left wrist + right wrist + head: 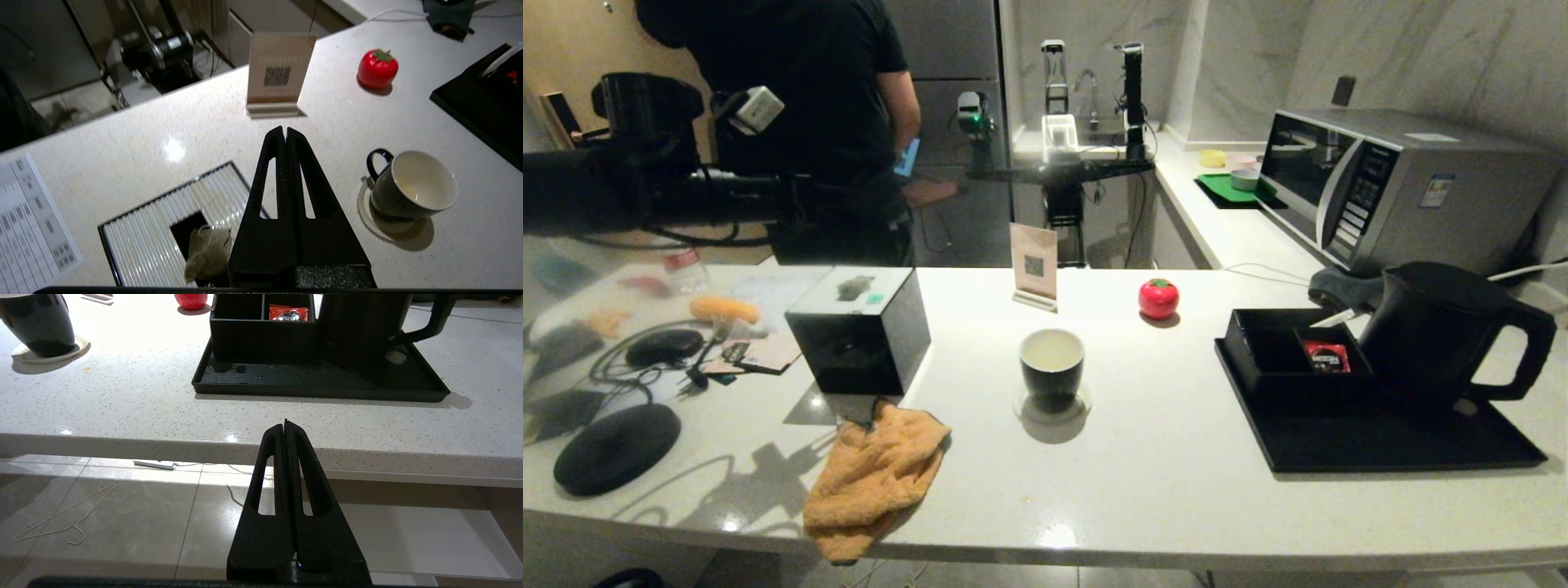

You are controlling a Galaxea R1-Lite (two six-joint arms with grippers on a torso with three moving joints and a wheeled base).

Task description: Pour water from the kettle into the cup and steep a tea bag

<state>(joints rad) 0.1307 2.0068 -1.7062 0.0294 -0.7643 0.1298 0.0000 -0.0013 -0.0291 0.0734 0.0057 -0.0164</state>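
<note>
Well away from the left pincer [284, 130] stands the cup [412, 185].

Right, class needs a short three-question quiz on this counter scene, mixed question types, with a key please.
1. True or false: the kettle stands on the black tray.
2. Which lies nearest the front edge of the counter? A orange cloth; B red tomato; C QR sign.
3. Fill in: the fingers of the left hand are ___ (open or shut).

Key: 1 true. 2 A. 3 shut.
</note>
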